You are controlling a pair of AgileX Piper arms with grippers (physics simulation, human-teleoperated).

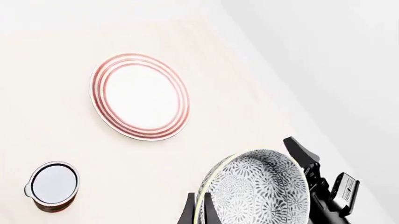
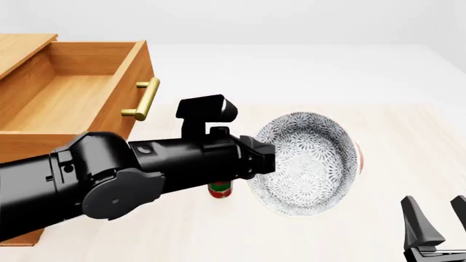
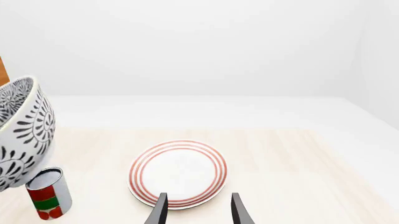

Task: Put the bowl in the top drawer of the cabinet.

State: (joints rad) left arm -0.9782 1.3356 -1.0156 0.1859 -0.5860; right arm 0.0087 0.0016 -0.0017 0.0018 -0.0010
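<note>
The bowl [image 2: 309, 164], white with a grey-blue floral pattern, hangs tipped on its side above the table, just right of the cabinet [image 2: 21, 50]. My left gripper [image 2: 265, 161] is shut on its rim. In the left wrist view the fingers [image 1: 187, 215] pinch the edge of the bowl [image 1: 262, 191]. The top drawer [image 2: 135, 76] stands pulled out and empty, its brass bar handle [image 2: 145, 98] facing the bowl. My right gripper [image 2: 437, 225] is open and low at the near right, holding nothing; in its own view it [image 3: 196, 209] hovers over a plate, with the bowl [image 3: 22, 126] beside it.
A flat white plate with red rings [image 3: 177, 172] lies on the table behind the bowl. A small red and green can [image 2: 220, 191] stands under the left arm, also visible from the right wrist [image 3: 48, 193].
</note>
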